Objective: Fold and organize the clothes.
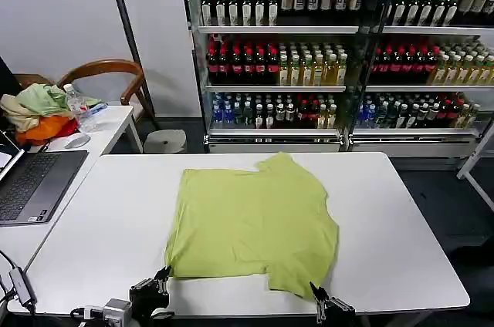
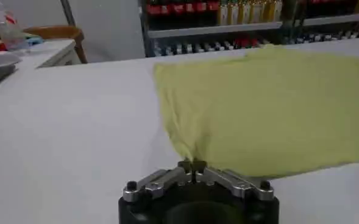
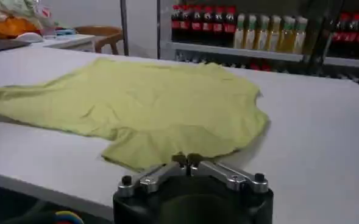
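Both hands low at the table's [image 1: 401, 265] near edge, left hand [image 1: 163, 274] clenched on the T-shirt's [image 1: 255, 219] hem (corner), right hand on its sleeve.

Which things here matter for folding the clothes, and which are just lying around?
For the job:
T-shirt, spread on the table
left hand
right hand

Lying about:
cloth heap
laptop
water bottle
drink shelves

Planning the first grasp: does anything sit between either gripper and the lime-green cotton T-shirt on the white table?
Nothing visible does. The lime-green cotton T-shirt lies alone on the white table; the left gripper and right gripper sit at its hem and sleeve, fingers shut.
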Tool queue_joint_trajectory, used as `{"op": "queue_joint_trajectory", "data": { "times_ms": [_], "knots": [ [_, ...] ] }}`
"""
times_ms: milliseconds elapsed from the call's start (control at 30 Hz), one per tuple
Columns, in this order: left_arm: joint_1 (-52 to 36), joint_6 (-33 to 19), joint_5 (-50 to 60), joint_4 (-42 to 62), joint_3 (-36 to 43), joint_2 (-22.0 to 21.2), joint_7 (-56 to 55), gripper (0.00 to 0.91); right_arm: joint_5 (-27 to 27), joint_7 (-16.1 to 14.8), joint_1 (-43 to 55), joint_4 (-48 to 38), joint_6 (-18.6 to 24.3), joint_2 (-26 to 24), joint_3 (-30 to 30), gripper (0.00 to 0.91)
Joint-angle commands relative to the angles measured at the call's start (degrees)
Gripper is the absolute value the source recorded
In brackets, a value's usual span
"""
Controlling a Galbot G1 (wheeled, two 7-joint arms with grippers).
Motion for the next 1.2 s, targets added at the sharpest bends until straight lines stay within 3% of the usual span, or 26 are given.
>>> {"op": "queue_joint_trajectory", "data": {
  "times_ms": [33,367,667,900,1200],
  "knots": [
    [5.17,-0.35,-1.31,-5.89,-4.25,1.07,0.65,0.040,-1.64,-0.32,-4.16,3.75,1.70,-0.14,1.06,0.000],
    [8.51,1.08,-2.59,-7.96,-8.26,2.60,1.14,0.040,-1.98,-0.59,-6.42,7.70,1.76,-0.78,2.11,0.000],
    [3.61,1.06,-7.57,-7.30,-11.63,4.98,2.78,0.050,0.28,-0.98,1.11,7.67,-0.13,-1.45,3.42,0.000],
    [-8.56,0.00,-14.23,3.13,-8.52,5.84,5.75,0.050,2.93,-0.69,16.01,-1.49,-3.50,0.23,1.08,0.000],
    [-14.03,-2.19,-13.64,9.31,-4.02,5.43,7.95,0.050,4.44,-0.33,24.68,-9.40,-4.79,1.24,-1.09,0.000]
  ]
}}
